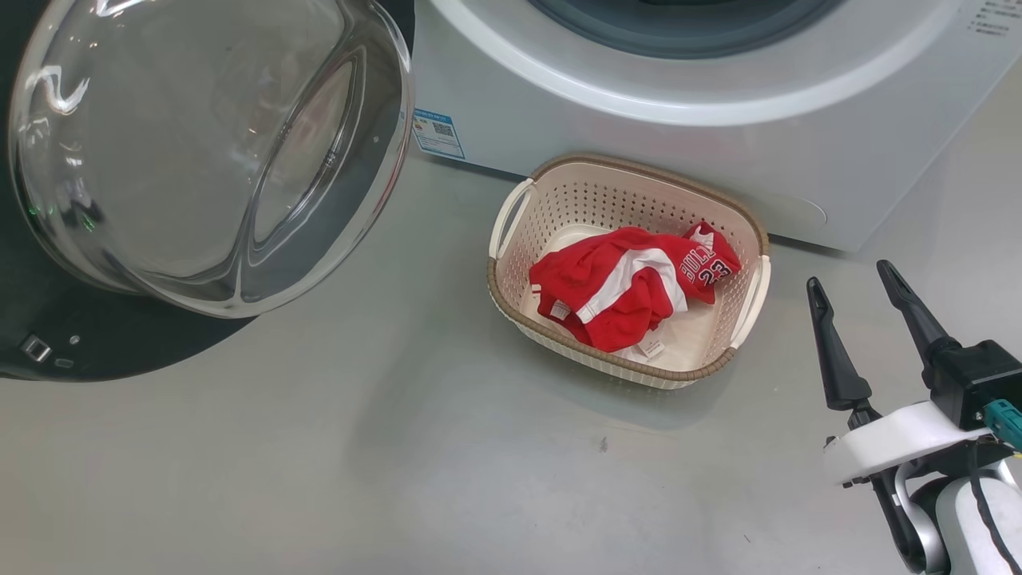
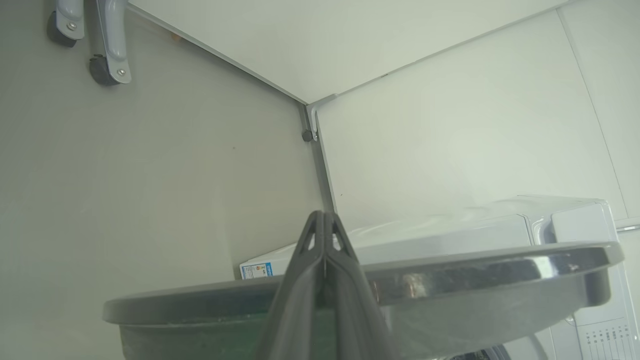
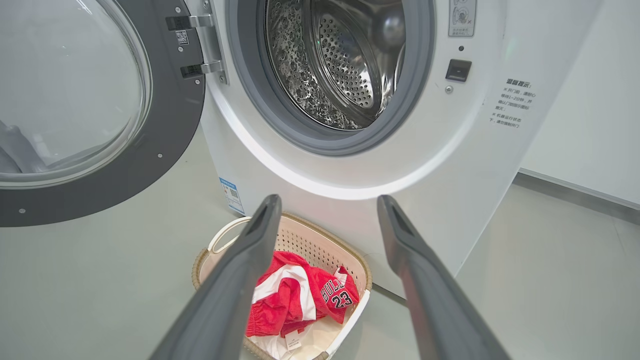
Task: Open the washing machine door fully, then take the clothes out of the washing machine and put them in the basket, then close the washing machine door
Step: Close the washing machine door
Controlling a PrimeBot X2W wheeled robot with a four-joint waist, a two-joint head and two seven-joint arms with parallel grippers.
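The clothes [image 1: 631,287], a red bundle with white stripes and a dark 23 showing, lay heaped in the basket [image 1: 639,164], covering its middle and reaching toward its far right corner. The basket sat on the grey floor [image 1: 319,463] just in front of the washing machine [image 1: 639,120], its back rim close beneath the white front panel. A small blue label [image 1: 438,133] was stuck low on the machine nearby. Above the basket the round mouth stood open, a grey seal [image 3: 245,100] ringing the steel drum [image 3: 340,65], whose perforated wall shone.

The washing machine door [image 1: 207,152] hung swung out on the robot's left, hinged at the left of the opening. Its bulging glass bowl faced into the room, with the black ring around it.

The right gripper [image 1: 849,273] hovered to the right of the basket and apart from it. Its jaws were spread wide with nothing between them, and the fingers pointed toward the machine. The left gripper [image 2: 324,217] had its fingers pressed tight together, holding nothing, right by the door's dark outer edge. Whether it touched the door I couldn't tell.
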